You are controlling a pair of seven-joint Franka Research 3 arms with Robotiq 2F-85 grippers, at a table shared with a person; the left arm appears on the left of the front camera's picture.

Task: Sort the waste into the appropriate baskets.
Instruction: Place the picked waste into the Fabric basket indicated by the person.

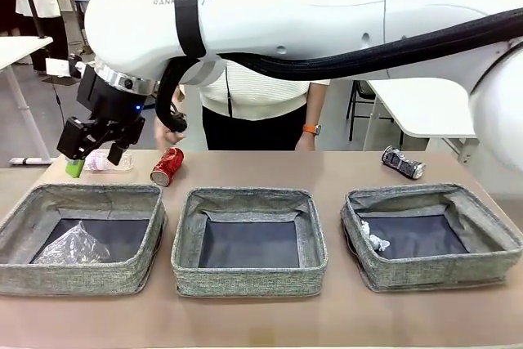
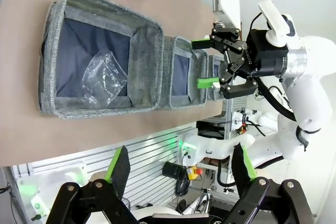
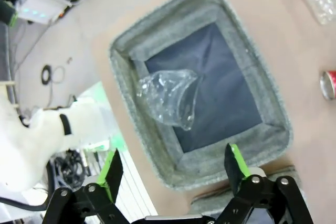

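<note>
Three grey baskets stand in a row: left (image 1: 24, 222), middle (image 1: 186, 243), right (image 1: 490, 226). A clear plastic bag (image 1: 70, 245) lies in the left basket (image 3: 207, 169), and a crumpled paper ball (image 1: 375, 239) lies in the right one. My right gripper (image 1: 95, 161) hangs open above the left basket's far rim, nothing between its fingers (image 3: 235, 162); the bag (image 3: 169, 98) lies below it. Behind it on the table lie the bottle (image 1: 108, 161), the red can (image 1: 167, 166) and, far right, the dark-silver can (image 1: 403, 162). My left gripper (image 2: 180, 169) is open, off the table's near edge.
A person stands at the far side, one hand (image 1: 172, 130) resting near the red can. The right arm (image 1: 327, 14) spans the whole table above the baskets. Bare tabletop (image 1: 261, 316) runs along the near edge in front of them.
</note>
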